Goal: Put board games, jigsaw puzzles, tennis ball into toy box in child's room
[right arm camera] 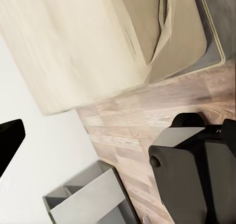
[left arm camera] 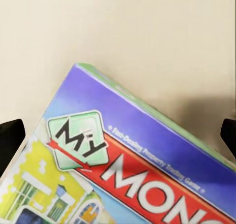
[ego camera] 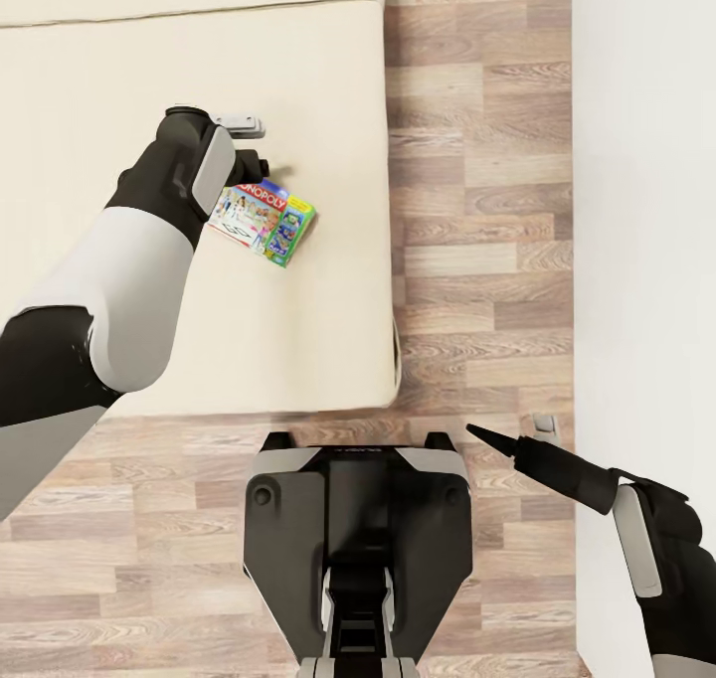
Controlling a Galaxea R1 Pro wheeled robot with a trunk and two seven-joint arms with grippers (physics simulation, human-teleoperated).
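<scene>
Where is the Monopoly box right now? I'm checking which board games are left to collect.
In the head view the My Monopoly box lies flat on the beige bed, directly under the left gripper, towards the mattress's right side near the wood floor.

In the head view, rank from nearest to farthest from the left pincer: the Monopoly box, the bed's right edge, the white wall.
1. Monopoly box, on the bed just under the left pincer.
2. Bed's right edge, further right.
3. White wall, beyond the floor strip.
</scene>
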